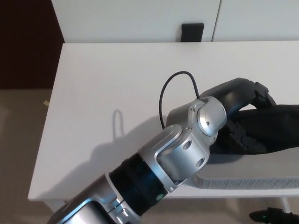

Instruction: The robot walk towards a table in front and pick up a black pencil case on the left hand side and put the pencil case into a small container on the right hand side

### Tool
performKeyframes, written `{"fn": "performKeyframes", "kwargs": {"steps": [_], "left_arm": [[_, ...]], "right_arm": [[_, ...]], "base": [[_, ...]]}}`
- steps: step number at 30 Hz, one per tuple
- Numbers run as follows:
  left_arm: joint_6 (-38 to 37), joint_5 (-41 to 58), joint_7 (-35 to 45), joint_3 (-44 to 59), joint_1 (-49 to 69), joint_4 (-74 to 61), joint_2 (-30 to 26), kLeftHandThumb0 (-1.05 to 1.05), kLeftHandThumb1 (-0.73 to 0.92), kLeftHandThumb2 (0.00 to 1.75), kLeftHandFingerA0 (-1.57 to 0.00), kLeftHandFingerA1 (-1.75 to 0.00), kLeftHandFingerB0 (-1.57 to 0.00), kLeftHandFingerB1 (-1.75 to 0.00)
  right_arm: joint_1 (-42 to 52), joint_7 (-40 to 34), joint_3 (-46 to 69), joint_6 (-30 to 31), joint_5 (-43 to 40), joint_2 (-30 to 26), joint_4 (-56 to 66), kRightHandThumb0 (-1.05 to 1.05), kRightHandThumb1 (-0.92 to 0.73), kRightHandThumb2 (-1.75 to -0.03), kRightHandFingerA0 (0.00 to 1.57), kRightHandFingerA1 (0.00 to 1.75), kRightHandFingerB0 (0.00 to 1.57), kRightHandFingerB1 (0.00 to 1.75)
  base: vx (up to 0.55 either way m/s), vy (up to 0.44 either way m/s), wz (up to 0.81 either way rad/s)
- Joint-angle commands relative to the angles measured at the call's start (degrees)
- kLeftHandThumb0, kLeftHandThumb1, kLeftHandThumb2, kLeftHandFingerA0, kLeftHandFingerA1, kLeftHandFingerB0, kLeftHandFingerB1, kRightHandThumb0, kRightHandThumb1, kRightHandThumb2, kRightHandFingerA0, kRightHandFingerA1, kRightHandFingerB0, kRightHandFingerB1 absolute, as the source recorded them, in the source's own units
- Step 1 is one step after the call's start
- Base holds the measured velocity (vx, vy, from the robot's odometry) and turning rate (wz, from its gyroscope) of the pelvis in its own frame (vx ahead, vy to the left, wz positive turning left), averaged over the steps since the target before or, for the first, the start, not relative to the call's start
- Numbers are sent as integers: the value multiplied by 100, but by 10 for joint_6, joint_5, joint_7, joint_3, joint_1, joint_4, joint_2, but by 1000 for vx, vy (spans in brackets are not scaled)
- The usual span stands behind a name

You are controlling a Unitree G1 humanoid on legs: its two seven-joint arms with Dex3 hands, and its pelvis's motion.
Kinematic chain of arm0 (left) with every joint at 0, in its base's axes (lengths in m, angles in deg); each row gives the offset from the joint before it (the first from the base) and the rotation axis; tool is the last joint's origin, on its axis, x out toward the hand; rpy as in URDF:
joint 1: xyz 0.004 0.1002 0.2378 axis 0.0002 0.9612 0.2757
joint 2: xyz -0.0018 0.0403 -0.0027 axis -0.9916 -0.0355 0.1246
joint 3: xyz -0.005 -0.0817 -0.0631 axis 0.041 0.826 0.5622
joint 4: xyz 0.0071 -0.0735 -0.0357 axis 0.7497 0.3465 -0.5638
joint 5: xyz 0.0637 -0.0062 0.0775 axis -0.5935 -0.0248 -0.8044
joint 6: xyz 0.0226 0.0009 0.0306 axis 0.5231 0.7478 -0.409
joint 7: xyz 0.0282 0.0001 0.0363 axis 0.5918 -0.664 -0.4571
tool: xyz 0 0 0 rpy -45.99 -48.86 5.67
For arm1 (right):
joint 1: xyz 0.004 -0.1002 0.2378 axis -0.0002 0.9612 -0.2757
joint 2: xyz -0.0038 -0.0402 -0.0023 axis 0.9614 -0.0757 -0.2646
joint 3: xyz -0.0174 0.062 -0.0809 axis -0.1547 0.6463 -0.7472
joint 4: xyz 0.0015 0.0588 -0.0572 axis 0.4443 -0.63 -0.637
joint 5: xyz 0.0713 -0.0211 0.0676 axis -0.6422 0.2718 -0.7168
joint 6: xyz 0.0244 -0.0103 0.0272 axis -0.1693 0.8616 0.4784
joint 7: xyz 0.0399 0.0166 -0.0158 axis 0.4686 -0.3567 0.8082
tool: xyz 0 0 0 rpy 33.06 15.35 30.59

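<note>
- Pencil case [280, 128]: cut off by the right edge. Its near end is covered by the left hand [243, 112] closed on it, and black on black blurs where one stops and the other starts.
- Container [252, 183]: only a strip of grey mesh wall and part of the floor show. It runs off the right edge, and its far side lies under the case.
- Table [117, 70]: right end cut off, near edge partly behind the left arm [177, 158].
- Black object [192, 31] beyond the table: too small to identify.
- Dark shape [273, 216], bottom right corner: cut by the lower edge, unidentifiable.
</note>
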Motion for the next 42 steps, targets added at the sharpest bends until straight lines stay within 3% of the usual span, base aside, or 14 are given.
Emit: {"fn": "performKeyframes", "kwargs": {"steps": [1, 3, 4, 8, 10, 11, 15, 19, 20, 26, 30, 37, 39, 42], "left_arm": [[0, 20, -9, 3, -62, 19, 137, -33, 67, 60, -114, -87, -90, -49], [1, 18, -6, 0, -71, 12, 136, -34, 67, 60, -115, -84, -87, -47], [3, 18, -4, 0, -74, 4, 135, -37, 67, 61, -114, -83, -75, -44], [13, 20, 2, 6, -93, -24, 132, -37, 66, 60, -116, -85, -65, -41], [15, 23, 5, 16, -107, -47, 132, -36, 69, 60, -112, -97, -88, -59], [16, 25, 8, 20, -114, -58, 131, -37, 69, 62, -112, -96, -84, -49], [24, 29, 16, 27, -144, -72, 128, -37, 70, 61, -113, -98, -82, -47], [43, 35, 27, 39, -192, -90, 127, -37, 71, 61, -116, -94, -64, -42], [42, 39, 27, 40, -194, -94, 127, -37, 73, 62, -115, -99, -81, -49], [43, 51, 24, 37, -209, -95, 136, -35, 71, 61, -118, -97, -74, -46], [38, 51, 17, 26, -213, -84, 140, -36, 72, 61, -119, -90, -62, -43], [35, 58, 0, 10, -191, -60, 153, -48, 80, 64, -113, -114, -60, -49], [13, 57, -13, -2, -177, -38, 159, -58, 85, 70, -113, -135, -48, -68], [15, 57, -18, -10, -173, -21, 165, -65, 89, 74, -113, -144, -41, -80]], "right_arm": [[-6, 4, 0, -7, 5, -21, 3, -40, -55, -92, 70, 64, 48, 55], [-9, 4, 0, -9, 4, -20, -1, -39, -54, -91, 70, 64, 48, 55], [-10, 5, 1, -8, 3, -20, -1, -44, -64, -62, 76, 45, 59, 41], [-14, 9, 6, 6, -4, -20, 1, -41, -62, -60, 77, 45, 60, 41], [-15, 12, 14, -1, -16, -16, -5, -37, -60, -59, 76, 47, 59, 43], [-15, 14, 18, -3, -20, -15, -7, -37, -61, -59, 74, 46, 58, 41], [-19, 14, 21, -3, -21, -15, -10, -35, -64, -59, 73, 45, 57, 41], [-22, 21, 27, -8, -27, -18, -5, -42, -62, -59, 72, 45, 56, 41], [-25, 20, 28, -7, -25, -18, -8, -40, -62, -59, 73, 46, 56, 41], [-35, 10, 20, 12, -3, -25, 0, -43, -62, -61, 78, 46, 60, 42], [-32, 10, 15, -22, 1, -29, 5, -46, -64, -62, 77, 46, 58, 41], [-38, 4, 8, -29, 9, -32, -1, -47, -63, -63, 78, 47, 58, 41], [-40, 4, 7, -28, 9, -32, -1, -47, -63, -63, 78, 47, 58, 41], [-41, 4, 5, -27, 9, -32, -1, -47, -63, -63, 78, 47, 58, 41]], "base": [[0, 0, 0], [0, 0, 0], [0, 0, 0], [0, 0, 0], [0, 0, 0], [0, 0, 0], [0, 0, 0], [0, 0, 0], [0, 0, 0], [0, 0, 0], [0, 0, 0], [0, 0, 0], [0, 0, 0], [0, 0, 0]]}}
